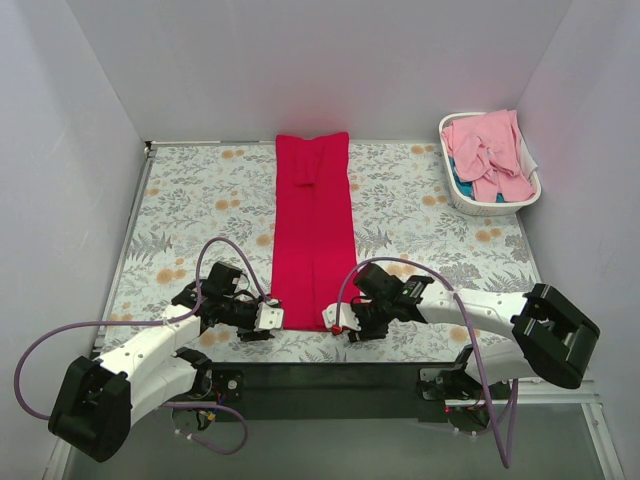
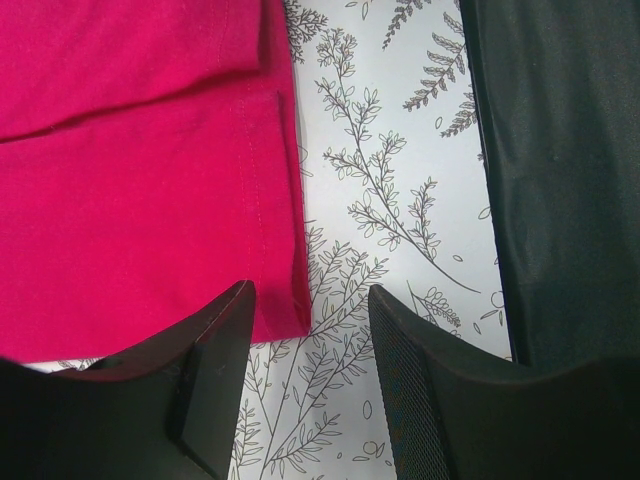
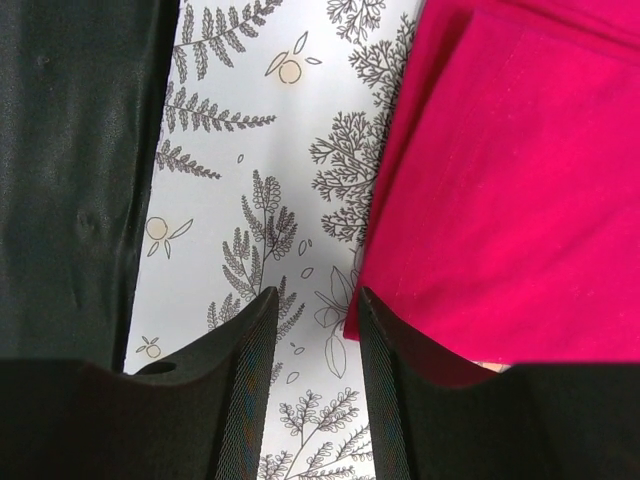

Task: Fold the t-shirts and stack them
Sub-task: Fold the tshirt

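Note:
The crimson red t-shirt (image 1: 314, 222) lies flat as a long narrow strip down the middle of the table, sleeves folded in. My left gripper (image 1: 268, 317) is open at its near left corner; the left wrist view shows that corner (image 2: 150, 200) just ahead of the empty fingers (image 2: 215, 370). My right gripper (image 1: 336, 318) is open at the near right corner; the right wrist view shows the shirt's edge (image 3: 510, 200) beside the right finger (image 3: 390, 380), nothing between the jaws. Pale pink t-shirts (image 1: 490, 152) are heaped in the basket at the back right.
The white plastic laundry basket (image 1: 452, 192) stands at the back right corner against the wall. The table has a floral cloth (image 1: 200, 200). White walls close in the left, back and right. A black strip (image 1: 330, 385) runs along the near edge.

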Controlling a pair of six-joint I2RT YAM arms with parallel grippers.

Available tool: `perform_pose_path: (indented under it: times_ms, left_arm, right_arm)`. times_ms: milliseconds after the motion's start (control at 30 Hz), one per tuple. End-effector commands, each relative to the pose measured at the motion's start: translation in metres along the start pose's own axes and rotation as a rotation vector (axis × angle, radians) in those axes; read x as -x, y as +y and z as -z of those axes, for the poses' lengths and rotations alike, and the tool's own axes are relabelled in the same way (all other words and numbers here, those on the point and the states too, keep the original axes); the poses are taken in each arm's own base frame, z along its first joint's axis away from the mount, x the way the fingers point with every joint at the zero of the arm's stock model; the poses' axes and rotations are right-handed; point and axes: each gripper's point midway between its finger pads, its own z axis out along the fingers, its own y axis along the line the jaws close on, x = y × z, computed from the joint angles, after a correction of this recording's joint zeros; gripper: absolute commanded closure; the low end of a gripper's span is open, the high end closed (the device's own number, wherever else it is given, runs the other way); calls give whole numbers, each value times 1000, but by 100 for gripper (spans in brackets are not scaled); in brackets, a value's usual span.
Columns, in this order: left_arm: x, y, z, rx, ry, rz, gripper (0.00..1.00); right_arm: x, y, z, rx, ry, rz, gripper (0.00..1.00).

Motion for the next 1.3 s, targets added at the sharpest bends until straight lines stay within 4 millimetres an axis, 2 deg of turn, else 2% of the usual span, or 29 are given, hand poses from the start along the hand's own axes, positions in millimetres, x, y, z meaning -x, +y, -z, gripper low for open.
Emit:
perform_pose_path:
  times_ms: [0,133,267,400,700,767,933,1100,1267]
  left_arm:
    - [8,3,1,3,-22,-36,52]
    - [8,2,0,1,-27,-35,52]
    - [8,4,1,1,-25,-33,52]
    - [9,5,0,2,-25,-34,53]
    - [11,5,2,7,-27,-19,52]
    - [10,5,2,9,-23,-19,51]
    - [9,7,3,15,-12,-9,51]
    - [15,16,7,29,-6,-9,51]
    - [17,17,8,33,-11,-13,51]
  right_arm:
    - [10,-8,5,-4,-29,-24,56]
    - [16,-13,10,-17,-41,-13,56]
    - [36,-20,20,-26,-91,2,56]
    - [35,-22,18,-24,-82,4,56]
    - [6,-24,-3,-7,-1,-21,53]
    - [-5,-22,-8,-2,26,-34,53]
    - [-16,-21,-17,18,55,-57,55]
    - [-23,-18,-21,31,82,-72,67]
    - [-32,-14,-23,49,119,-85,78]
